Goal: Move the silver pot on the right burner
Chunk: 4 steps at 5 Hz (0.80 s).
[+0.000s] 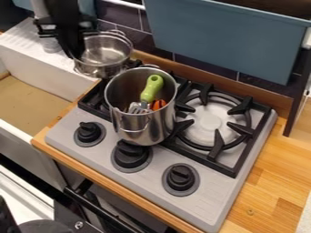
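Note:
At the upper left, my black gripper [74, 44] hangs at the left side of a wide, shallow silver pot [104, 51]; whether they touch is unclear. This pot stands upright behind the stove's back left corner and looks empty. A taller silver pot [138, 128] stands upright over the left burner, to the right of and below my gripper in the view. Inside it are a utensil with a green handle [152, 87] and something orange [158, 104]. The right burner [211, 122] has its round plate and black grate uncovered.
Several black knobs [180, 177] line the stove's front. A white sink [36, 70] is at the left. Behind the stove rise a wooden ledge [255, 93] and a blue-grey panel [224, 38]. Wooden counter [273, 177] lies at the right.

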Motion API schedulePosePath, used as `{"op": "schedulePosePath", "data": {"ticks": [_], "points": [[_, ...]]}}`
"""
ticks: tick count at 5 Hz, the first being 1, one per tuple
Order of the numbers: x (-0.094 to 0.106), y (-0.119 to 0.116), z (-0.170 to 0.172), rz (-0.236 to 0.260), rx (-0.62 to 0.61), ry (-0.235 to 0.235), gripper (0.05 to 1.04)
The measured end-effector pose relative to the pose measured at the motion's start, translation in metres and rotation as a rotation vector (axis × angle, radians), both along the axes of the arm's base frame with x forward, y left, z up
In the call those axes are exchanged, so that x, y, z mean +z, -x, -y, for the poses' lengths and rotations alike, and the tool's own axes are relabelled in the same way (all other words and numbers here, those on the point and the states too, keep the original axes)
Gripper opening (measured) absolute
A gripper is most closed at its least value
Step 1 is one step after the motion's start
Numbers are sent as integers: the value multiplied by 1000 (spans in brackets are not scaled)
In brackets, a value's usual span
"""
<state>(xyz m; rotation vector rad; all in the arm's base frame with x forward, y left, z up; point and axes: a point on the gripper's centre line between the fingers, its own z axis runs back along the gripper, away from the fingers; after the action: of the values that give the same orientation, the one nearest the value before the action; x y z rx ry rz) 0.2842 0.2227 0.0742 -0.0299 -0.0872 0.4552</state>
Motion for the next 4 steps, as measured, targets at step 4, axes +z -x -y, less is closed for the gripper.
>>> {"op": "schedulePosePath", "data": {"ticks": [4], "points": [[64, 9, 53, 72, -10, 148, 55]]}}
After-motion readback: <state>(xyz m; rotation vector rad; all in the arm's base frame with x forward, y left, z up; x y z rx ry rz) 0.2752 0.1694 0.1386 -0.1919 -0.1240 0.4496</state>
